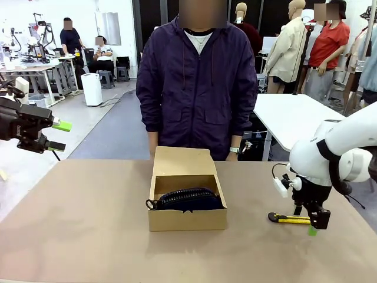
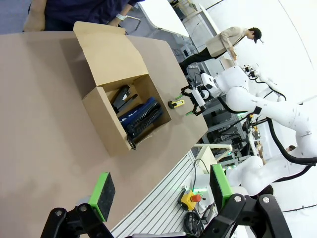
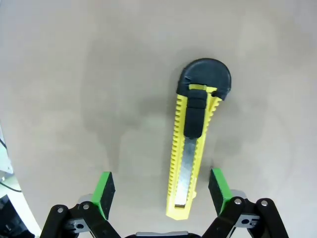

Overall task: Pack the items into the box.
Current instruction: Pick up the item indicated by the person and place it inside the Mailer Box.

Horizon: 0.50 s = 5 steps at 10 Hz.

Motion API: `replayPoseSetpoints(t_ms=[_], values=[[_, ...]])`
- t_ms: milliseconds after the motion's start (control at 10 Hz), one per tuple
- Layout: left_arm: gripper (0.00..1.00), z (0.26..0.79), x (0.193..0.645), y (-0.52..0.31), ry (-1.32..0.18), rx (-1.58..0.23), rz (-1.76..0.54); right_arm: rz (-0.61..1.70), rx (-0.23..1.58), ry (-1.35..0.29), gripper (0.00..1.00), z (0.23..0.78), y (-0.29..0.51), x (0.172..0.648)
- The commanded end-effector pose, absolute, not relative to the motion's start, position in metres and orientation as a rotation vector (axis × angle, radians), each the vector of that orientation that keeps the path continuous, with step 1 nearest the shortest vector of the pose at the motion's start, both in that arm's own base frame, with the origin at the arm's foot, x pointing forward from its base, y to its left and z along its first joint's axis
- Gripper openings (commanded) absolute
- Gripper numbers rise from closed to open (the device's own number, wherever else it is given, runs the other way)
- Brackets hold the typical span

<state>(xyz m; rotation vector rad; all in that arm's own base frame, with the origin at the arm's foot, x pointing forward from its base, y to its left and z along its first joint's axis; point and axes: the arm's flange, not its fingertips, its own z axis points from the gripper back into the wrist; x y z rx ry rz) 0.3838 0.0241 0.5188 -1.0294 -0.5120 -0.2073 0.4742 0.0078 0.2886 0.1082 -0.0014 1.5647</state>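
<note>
Utility knife (image 3: 190,153) lies on the table, right of the box (image 1: 187,221) (pouch (image 1: 191,199) and stapler (image 2: 121,94) already inside). The right gripper (image 3: 161,188) straddles it, fingers wide, lined up to grab. The left gripper (image 1: 59,135) hangs clear, fingers also spread.

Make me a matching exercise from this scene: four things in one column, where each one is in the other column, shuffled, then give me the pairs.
1. pouch
2. stapler
3. utility knife
4. left gripper

A. flat on the table, outside the box
B. in the box, along its front wall
C. open, raised off the table at the left
D. in the box, between the pouch and the lid side

Pairs: 1-B, 2-D, 3-A, 4-C
</note>
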Motion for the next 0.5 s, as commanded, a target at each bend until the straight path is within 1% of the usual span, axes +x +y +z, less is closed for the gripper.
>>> replayPoseSetpoints(t_ms=[0,100,400], values=[[1.00,0.5197,0.3824,0.0263,-0.509,-1.032,-0.217,1.531,0.026,0.003,1.00,0.2860,0.0151,0.4809],[1.00,0.5197,0.3824,0.0263,-0.509,-1.032,-0.217,1.510,-0.030,-0.039,1.00,0.2841,0.0153,0.4815],[1.00,0.5197,0.3824,0.0263,-0.509,-1.032,-0.217,1.494,-0.041,-0.039,1.00,0.2858,0.0154,0.4816]])
